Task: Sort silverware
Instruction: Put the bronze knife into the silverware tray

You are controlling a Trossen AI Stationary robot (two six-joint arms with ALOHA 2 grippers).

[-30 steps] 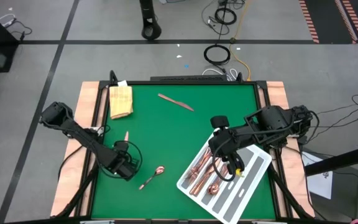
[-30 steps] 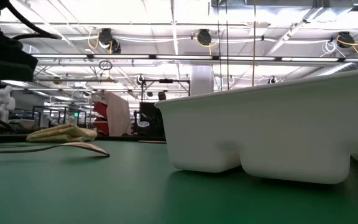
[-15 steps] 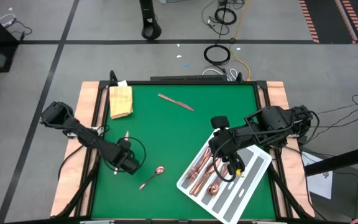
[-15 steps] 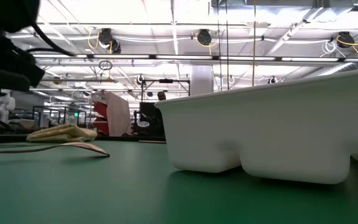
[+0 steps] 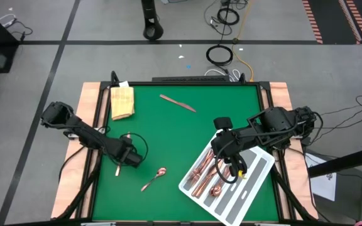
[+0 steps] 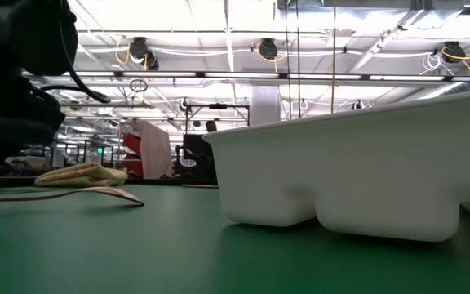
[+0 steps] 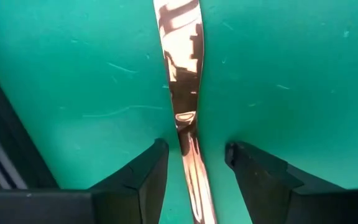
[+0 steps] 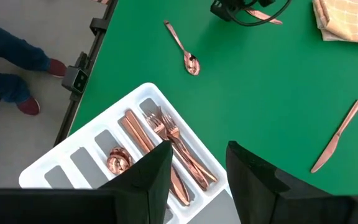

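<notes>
Silverware is partly sorted: forks (image 8: 173, 140) and more copper pieces lie in the divided tray (image 5: 256, 177), while a spoon (image 5: 154, 179), a far knife (image 5: 178, 102) and the piece (image 7: 182, 81) between the left gripper's (image 7: 194, 163) parted, empty fingers remain on the mat; right gripper (image 8: 194, 163) hovers empty above the tray.

The high camera looked down at an angle on the whole green surface (image 5: 187, 144). The low one sat at surface level, hard against the white tray (image 6: 357, 163), facing the room. The left wrist camera hovered very close over a copper utensil (image 7: 182, 74), probably a knife, between the left claw (image 7: 194, 168) fingers. The right wrist camera looked from higher past the right claw (image 8: 197, 168), sharing that tray.
</notes>
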